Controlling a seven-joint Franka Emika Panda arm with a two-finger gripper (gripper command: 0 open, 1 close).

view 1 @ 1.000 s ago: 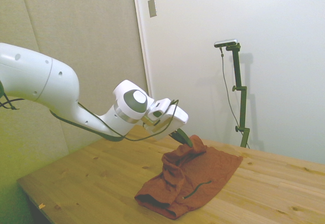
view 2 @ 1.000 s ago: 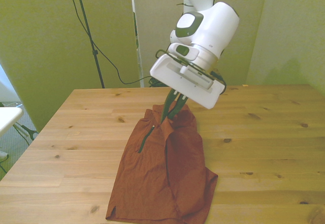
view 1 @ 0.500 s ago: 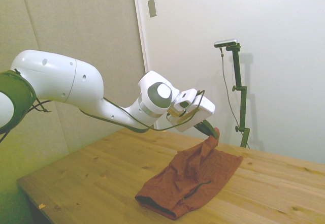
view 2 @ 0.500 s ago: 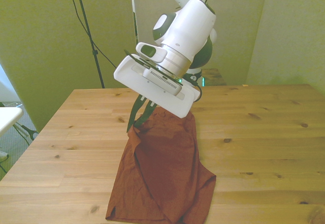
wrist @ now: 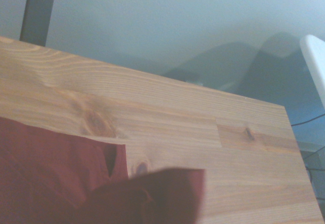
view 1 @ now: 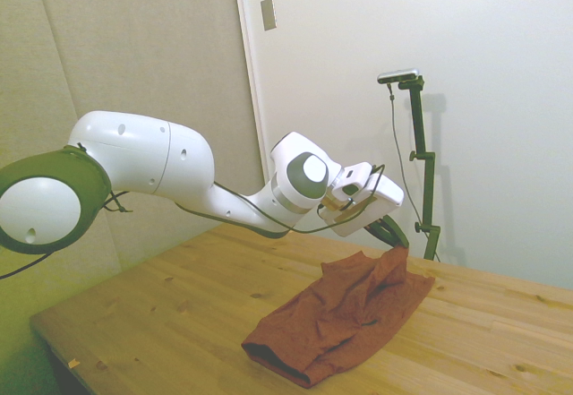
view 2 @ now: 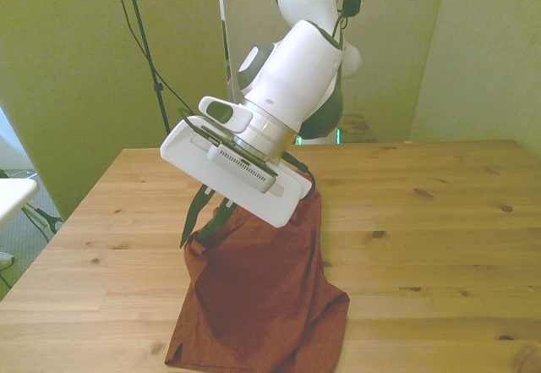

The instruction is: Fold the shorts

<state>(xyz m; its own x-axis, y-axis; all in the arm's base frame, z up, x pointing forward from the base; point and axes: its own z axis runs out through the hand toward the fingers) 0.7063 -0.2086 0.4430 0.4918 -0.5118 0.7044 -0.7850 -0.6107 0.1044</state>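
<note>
Two fingers [view 2: 196, 225] pinched, gripper [view 1: 395, 238] lifting shorts [view 1: 345, 310]

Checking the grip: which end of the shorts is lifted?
The end at the end effector, toward the front view's left, is raised off the table. The other end of the shorts lies flat.

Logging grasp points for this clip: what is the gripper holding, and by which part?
The gripper holds the shorts by a pinched edge of the fabric, raised off the table; the rest still lies on the wood.

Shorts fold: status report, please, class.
Gripper shut on shorts, one edge lifted. Rest lies bunched on table. Nothing in the way.
</note>
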